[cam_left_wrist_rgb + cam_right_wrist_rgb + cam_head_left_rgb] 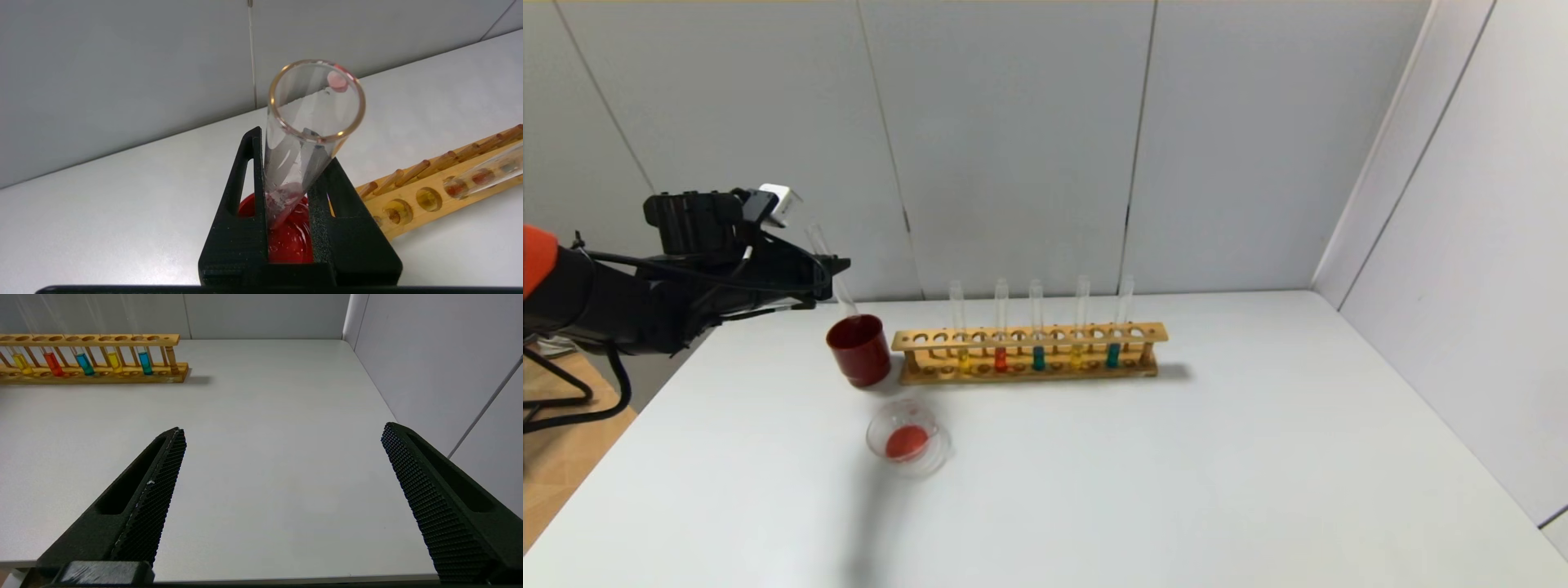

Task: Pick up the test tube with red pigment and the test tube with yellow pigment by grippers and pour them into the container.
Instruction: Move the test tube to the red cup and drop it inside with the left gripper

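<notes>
Left tool (289,204): I see it clamped on an emptied test tube (304,134), tilted, bottom end over the dark red cup (858,349).
Right tool (282,473): spread wide above the surface (265,428).
Container (908,438): near the cup, holding red liquid.
Yellow tube (959,327): in rack (1029,353).

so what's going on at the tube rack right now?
The left gripper holds an emptied test tube, its rounded bottom down over the dark red cup beside the wooden rack. The glass dish in front already has red liquid in it. Yellow, red and teal tubes remain in the rack. The right gripper waits off to the side, jaws open.
</notes>
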Robot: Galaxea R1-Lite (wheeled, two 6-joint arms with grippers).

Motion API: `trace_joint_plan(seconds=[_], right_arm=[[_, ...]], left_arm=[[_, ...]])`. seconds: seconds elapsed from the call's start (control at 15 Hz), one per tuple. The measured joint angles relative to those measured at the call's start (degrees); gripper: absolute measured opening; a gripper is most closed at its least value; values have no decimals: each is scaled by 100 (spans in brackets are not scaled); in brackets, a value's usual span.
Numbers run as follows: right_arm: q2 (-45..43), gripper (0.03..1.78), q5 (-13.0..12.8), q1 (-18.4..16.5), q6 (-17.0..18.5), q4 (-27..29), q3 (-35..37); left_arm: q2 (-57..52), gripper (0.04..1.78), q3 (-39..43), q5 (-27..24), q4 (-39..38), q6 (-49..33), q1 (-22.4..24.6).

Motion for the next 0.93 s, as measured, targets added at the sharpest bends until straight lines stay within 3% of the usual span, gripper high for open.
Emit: trace_joint_plan(seconds=[0.67, 0.8, 0.93], right_arm=[[0, 175, 0, 2, 0, 0, 0], [0, 175, -2, 0, 0, 0, 0], [0, 175, 0, -2, 0, 0, 0]], left_arm=[[110, 35, 449, -7, -477, 52, 5], [123, 45, 472, -5, -479, 55, 6], [118, 66, 510, -5, -545, 63, 2]])
